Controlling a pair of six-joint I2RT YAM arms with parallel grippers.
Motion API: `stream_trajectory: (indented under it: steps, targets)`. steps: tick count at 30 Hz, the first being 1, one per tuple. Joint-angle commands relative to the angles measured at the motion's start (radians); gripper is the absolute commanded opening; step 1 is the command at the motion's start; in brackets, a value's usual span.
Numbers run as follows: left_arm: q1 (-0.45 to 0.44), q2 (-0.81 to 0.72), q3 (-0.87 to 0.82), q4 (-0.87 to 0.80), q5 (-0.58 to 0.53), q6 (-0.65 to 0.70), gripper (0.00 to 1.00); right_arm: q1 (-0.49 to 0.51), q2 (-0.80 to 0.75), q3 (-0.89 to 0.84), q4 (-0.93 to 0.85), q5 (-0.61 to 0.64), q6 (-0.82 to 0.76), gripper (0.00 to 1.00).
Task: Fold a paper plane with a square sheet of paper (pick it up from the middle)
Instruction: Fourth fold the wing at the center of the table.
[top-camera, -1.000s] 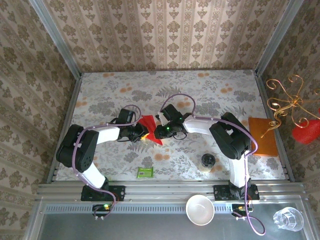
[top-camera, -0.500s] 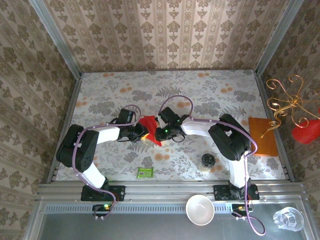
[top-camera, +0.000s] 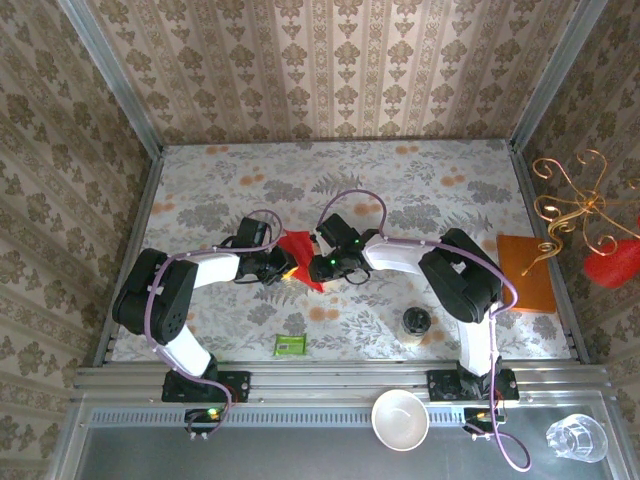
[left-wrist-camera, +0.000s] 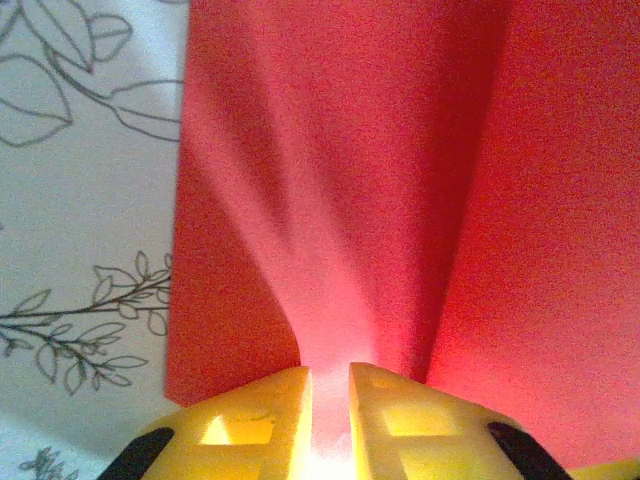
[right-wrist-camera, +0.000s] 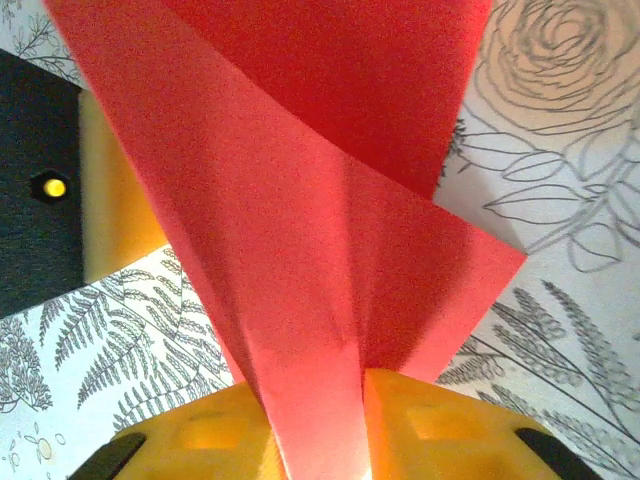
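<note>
Right arm has nudged left over the table (top-camera: 430, 190) in the last second, so the right claw (top-camera: 318, 265) is now tight against the square sheet of paper (top-camera: 298, 247), which sits part-folded mid-table between both claws. Left claw (left-wrist-camera: 330, 375) is pinched on the sheet's edge. Right claw has the fold between its fingers, can't tell if clamped or slack; likely a mid-crease regrip.

The square sheet of paper (left-wrist-camera: 380, 180) is plain bright red between the left gripper's (left-wrist-camera: 330, 400) yellow fingers (left-wrist-camera: 260, 415); beside them the table (left-wrist-camera: 80, 210) is white (grey leaf outlines, orange blossoms).
</note>
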Motion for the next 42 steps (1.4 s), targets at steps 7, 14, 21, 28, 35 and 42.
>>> stream_trajectory:
  steps: [7, 14, 21, 28, 35, 42]
  targets:
    - [-0.004, 0.014, 0.001, -0.024, -0.008, 0.012, 0.19, 0.031, -0.036, 0.054, -0.072, 0.08, -0.048, 0.3]
    - [-0.004, 0.019, 0.002, -0.021, -0.004, 0.012, 0.19, 0.042, -0.019, 0.068, -0.074, 0.082, -0.059, 0.22]
    - [-0.004, 0.02, -0.002, -0.017, -0.005, 0.008, 0.19, 0.052, -0.001, 0.073, -0.079, 0.084, -0.078, 0.16]
    - [-0.004, 0.017, -0.007, -0.013, -0.005, 0.005, 0.19, 0.059, 0.017, 0.079, -0.071, 0.059, -0.089, 0.13]
    - [-0.004, 0.004, -0.009, -0.018, -0.011, 0.003, 0.19, 0.058, 0.031, 0.084, -0.077, 0.043, -0.086, 0.12]
    - [-0.004, -0.018, -0.01, -0.025, -0.022, 0.0, 0.19, 0.042, 0.045, 0.077, -0.067, -0.011, -0.064, 0.11]
